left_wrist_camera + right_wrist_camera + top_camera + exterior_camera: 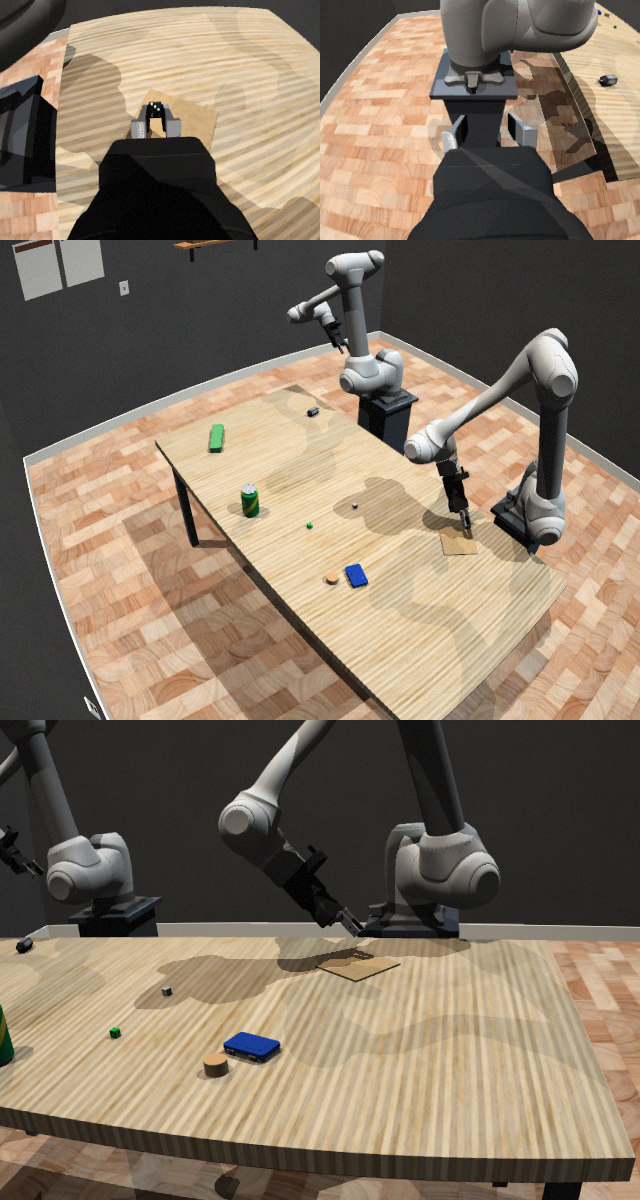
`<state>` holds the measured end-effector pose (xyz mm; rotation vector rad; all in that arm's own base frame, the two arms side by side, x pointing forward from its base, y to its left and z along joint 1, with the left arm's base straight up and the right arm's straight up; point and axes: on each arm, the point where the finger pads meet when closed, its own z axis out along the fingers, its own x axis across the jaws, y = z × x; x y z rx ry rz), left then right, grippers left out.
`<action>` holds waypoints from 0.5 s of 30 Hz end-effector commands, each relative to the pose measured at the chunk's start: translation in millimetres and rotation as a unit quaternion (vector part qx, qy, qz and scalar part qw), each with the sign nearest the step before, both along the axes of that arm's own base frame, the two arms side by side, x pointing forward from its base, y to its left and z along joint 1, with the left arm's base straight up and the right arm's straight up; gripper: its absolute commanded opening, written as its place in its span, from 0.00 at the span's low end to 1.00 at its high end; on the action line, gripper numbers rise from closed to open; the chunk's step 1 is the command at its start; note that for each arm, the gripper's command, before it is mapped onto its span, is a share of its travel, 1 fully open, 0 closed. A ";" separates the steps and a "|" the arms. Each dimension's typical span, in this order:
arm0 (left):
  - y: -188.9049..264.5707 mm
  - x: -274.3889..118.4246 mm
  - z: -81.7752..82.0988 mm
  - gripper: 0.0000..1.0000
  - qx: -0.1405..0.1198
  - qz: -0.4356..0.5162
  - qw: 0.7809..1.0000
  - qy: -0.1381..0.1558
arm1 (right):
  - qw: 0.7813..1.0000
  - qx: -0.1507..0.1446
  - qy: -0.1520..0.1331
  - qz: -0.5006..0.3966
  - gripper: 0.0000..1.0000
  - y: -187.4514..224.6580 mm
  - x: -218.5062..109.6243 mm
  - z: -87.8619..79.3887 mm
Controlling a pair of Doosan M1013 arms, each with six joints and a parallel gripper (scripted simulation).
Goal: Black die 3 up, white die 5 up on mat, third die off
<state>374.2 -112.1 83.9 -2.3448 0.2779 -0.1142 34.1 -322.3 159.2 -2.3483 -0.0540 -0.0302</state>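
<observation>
My left gripper [466, 525] [360, 932] [155, 112] is shut on the black die [156, 108], tilted and a little above the mat [459, 547] [356, 972] [201, 120]. White pips show on the die in the left wrist view; I cannot tell for sure which number is up. The white die [354, 506] [166, 991] rests on the table, off the mat; its top number is too small to read. The green die [309, 525] [114, 1032] also lies on the table, off the mat. My right gripper [343, 347] [35, 870] [487, 122] is open and empty, away from the table.
A blue case [356, 575] [251, 1046] sits beside a round wooden disc [331, 578] [215, 1065]. A green can [250, 501] stands near the table edge. A green block [216, 438] and a dark small object [313, 411] [24, 945] [608, 80] lie farther along.
</observation>
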 end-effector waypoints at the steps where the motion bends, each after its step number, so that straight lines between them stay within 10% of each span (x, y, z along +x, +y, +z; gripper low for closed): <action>1: -0.8 0.0 -8.2 0.34 0.001 -0.003 1.000 0.000 | 1.000 -0.004 0.000 0.001 1.00 -0.9 -2.4 -0.4; 15: -0.8 0.0 -29.5 0.34 0.001 -0.003 1.000 0.000 | 1.000 -0.004 0.000 0.001 1.00 -0.9 -2.4 -0.4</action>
